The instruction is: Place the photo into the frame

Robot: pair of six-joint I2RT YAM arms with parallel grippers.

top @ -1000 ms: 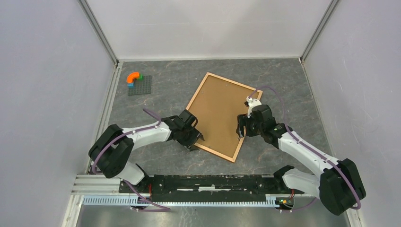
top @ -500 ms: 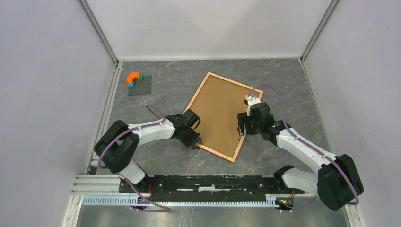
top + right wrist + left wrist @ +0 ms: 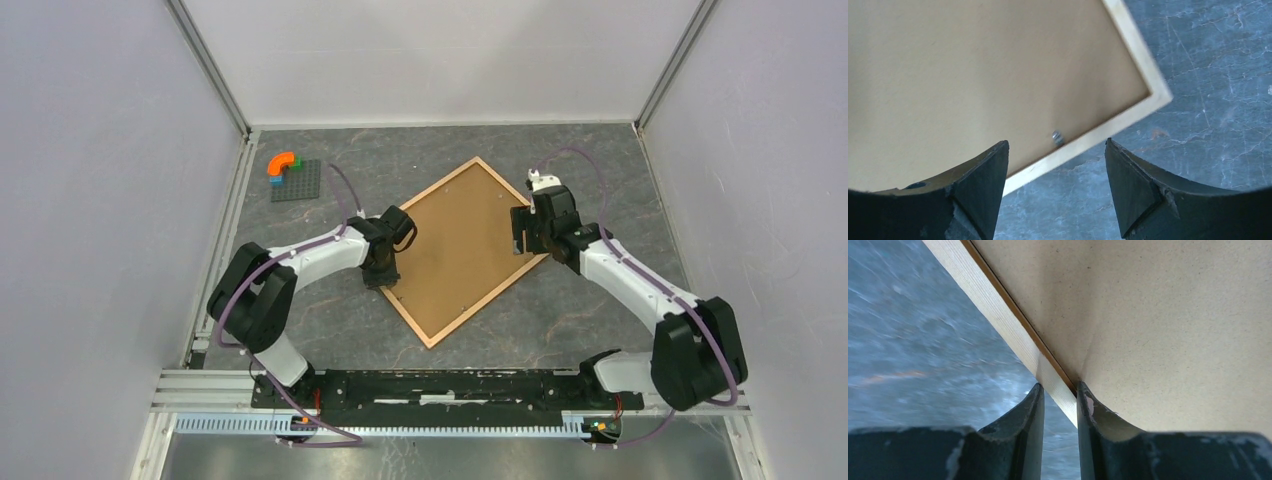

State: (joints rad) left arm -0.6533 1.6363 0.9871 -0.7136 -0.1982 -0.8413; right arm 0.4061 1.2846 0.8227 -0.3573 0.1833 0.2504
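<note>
The frame, light wood with narrow moulding, lies back side up on the table, turned like a diamond, its brown backing board showing. My left gripper is shut on the moulding at the frame's left edge, one finger outside it and one over the board. My right gripper is open and empty just above the frame's right corner, with a small metal tab between its fingers. The photo is not in view.
A grey baseplate with an orange curved brick sits at the far left. Grey walls close the table on three sides. A metal rail runs along the near edge.
The frame has turned clockwise in the top view, its near corner swinging left. My left gripper stayed on its edge and moved left and further away. My right gripper moved further away, toward the right corner.
</note>
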